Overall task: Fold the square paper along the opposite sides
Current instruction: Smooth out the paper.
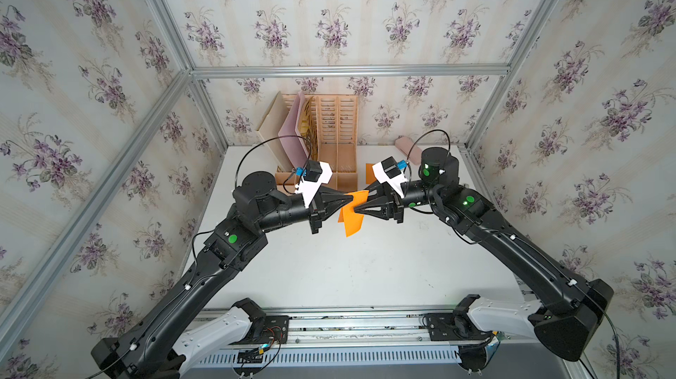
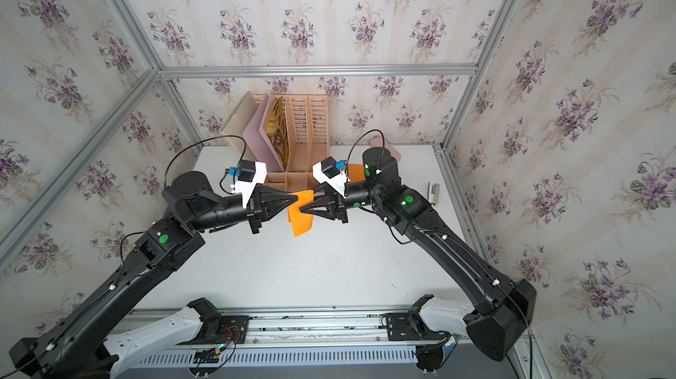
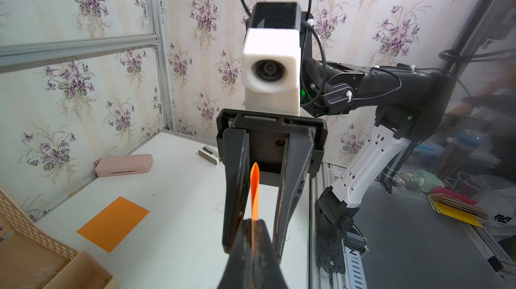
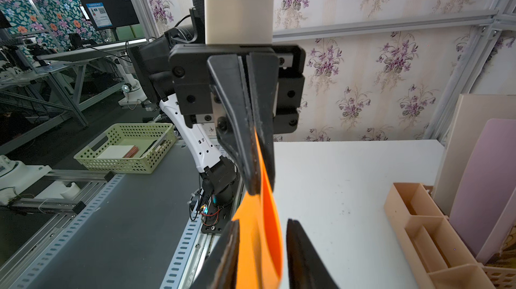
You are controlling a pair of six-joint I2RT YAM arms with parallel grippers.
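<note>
The orange paper (image 1: 353, 214) (image 2: 302, 214) hangs in the air above the white table (image 1: 329, 267), between my two grippers, which face each other tip to tip. My left gripper (image 1: 347, 198) (image 3: 254, 224) is shut on the paper's edge (image 3: 254, 190). In the right wrist view the paper (image 4: 258, 245) shows two curved layers. My right gripper (image 1: 356, 209) (image 4: 262, 226) stands open, one finger on each side of the paper with gaps showing, so it is not pinching it. The shut left gripper (image 4: 255, 187) is opposite.
Another orange sheet (image 3: 113, 223) (image 1: 369, 172) lies flat on the table near the back. A wooden file organizer (image 1: 336, 132) with folders stands at the back wall, beside a pink case (image 3: 124, 164) and a small stapler (image 3: 209, 155). Organizer trays (image 4: 418, 217) lie well below the right gripper.
</note>
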